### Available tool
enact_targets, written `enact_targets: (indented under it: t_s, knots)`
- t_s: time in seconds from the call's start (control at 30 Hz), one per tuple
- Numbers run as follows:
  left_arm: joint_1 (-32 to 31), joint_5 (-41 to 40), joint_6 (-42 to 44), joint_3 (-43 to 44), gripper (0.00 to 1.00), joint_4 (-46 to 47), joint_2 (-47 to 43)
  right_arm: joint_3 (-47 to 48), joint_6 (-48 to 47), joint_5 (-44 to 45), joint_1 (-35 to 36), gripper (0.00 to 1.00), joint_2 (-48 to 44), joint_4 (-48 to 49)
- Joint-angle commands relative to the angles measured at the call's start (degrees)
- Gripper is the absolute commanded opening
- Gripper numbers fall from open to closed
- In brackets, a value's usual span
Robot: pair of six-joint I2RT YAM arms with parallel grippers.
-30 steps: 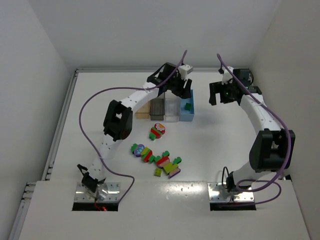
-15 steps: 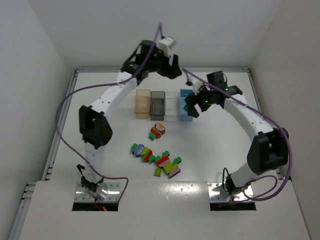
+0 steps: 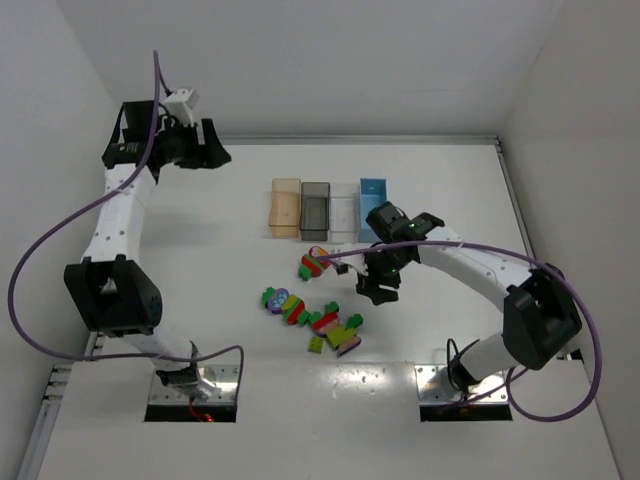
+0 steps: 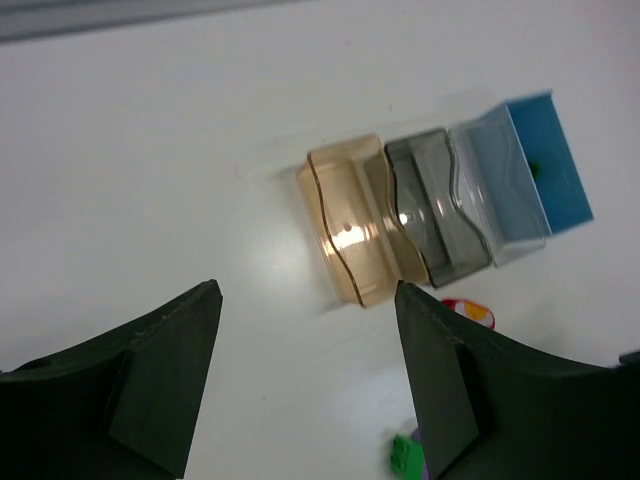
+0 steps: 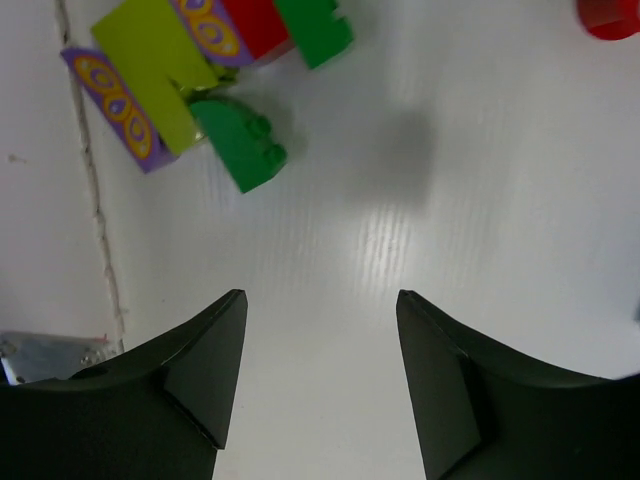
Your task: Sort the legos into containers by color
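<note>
The legos lie mid-table in three multicoloured clusters: a red and lime one (image 3: 315,262), a green and purple one (image 3: 284,302), and a red, green and lime one (image 3: 336,328). The containers stand in a row behind them: tan (image 3: 285,208), dark grey (image 3: 315,210), clear (image 3: 343,214) and light blue (image 3: 375,202). In the left wrist view a small green piece (image 4: 537,167) shows inside the blue bin (image 4: 555,170). My right gripper (image 3: 380,288) hangs open and empty over bare table just right of the clusters (image 5: 240,150). My left gripper (image 3: 208,157) is open and empty, high at the far left back.
White walls close the table (image 3: 450,200) at the back and on both sides. A raised rail runs along the left edge (image 3: 125,260). The arm bases sit on metal plates at the near edge (image 3: 195,385).
My left arm swung from over the bins to the far left back. My right arm came from the back right down to the table's middle, beside the lego clusters, its jaws narrowing.
</note>
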Motion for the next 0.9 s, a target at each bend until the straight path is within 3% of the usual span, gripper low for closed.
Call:
enact_targets:
  t_s: [0.0,0.23,0.47,0.73,0.87]
  knots:
    - [2.9,11.2,6.7,-5.3,0.77,-6.0,-5.8,-0.9,-6.6,0.3,1.7,0.62,-2.9,0.0]
    - [4.8,4.2,13.1,-23.3,0.77,-8.8,-20.2,-1.6,-7.0,0.3,11.3,0.65,-5.0,5.4]
    - [10.2,0.8,15.1,-25.6,0.77,-9.4,-22.4,-2.8,-17.0,-4.4,19.4,0.65,-4.7,9.4]
    - [17.5,2.9,18.8,-27.5,0.77,-12.2,-25.8,2.9,-17.0,-5.1,22.4,0.63,1.7,9.4]
    - [19.0,3.4,20.2,-28.7,0.77,-12.2,-26.4,-2.4,-21.3,-5.1,24.5,0.62,-1.6,13.0]
